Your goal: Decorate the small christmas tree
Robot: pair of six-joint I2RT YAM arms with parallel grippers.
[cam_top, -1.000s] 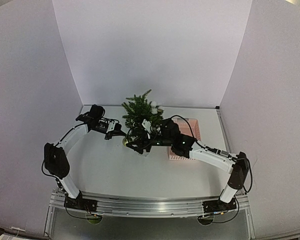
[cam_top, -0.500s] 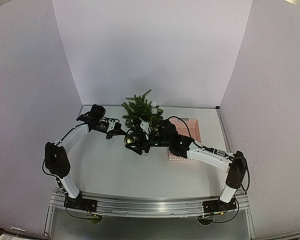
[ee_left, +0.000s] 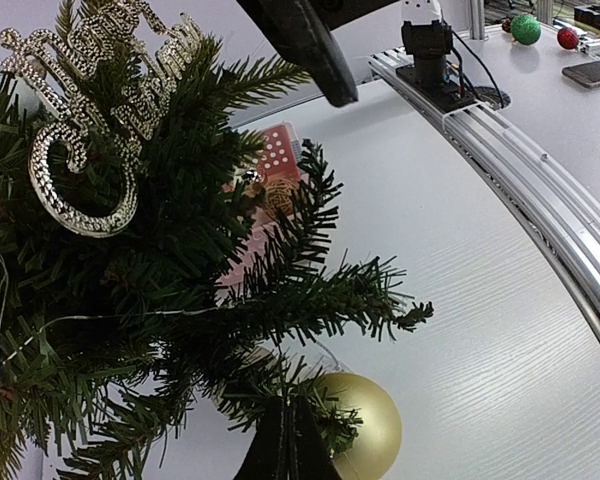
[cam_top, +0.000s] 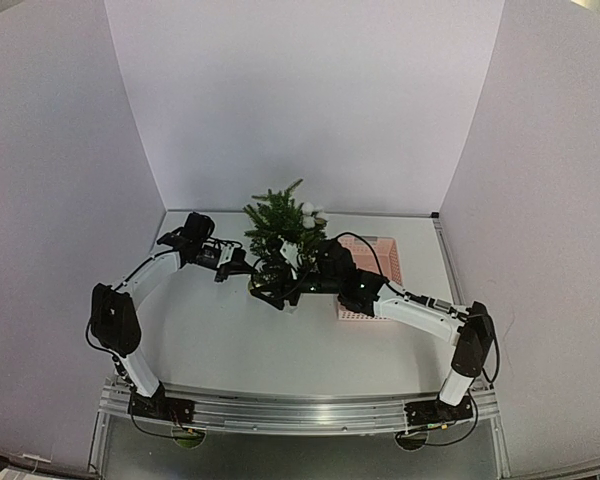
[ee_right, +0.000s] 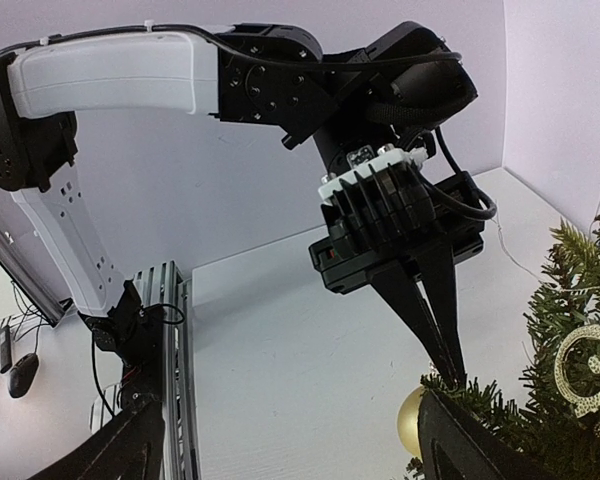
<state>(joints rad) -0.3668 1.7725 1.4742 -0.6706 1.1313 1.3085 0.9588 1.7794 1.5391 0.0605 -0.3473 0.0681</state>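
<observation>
The small christmas tree point(cam_top: 278, 222) stands at the back middle of the table, dark green, with white balls point(cam_top: 308, 210) near its top. In the left wrist view it carries a gold glitter script ornament point(ee_left: 80, 120), and a gold ball point(ee_left: 368, 428) hangs under a low branch. My left gripper point(ee_left: 285, 425) is shut, its tips buried in that branch's needles beside the ball; I cannot tell whether anything is pinched. My right gripper point(ee_right: 290, 450) is open and empty, low at the tree's front point(cam_top: 270, 290), one finger point(ee_right: 470, 440) against the needles.
A pink basket point(cam_top: 380, 262) lies right of the tree, partly under the right arm. White walls close in the back and both sides. An aluminium rail point(ee_left: 520, 170) runs along the near edge. Beyond the rail, green and red balls point(ee_left: 525, 28) sit on another surface.
My right gripper has slid a little left, lower along the tree's front, its jaws slightly wider. The left gripper has edged right toward the tree, still shut.
</observation>
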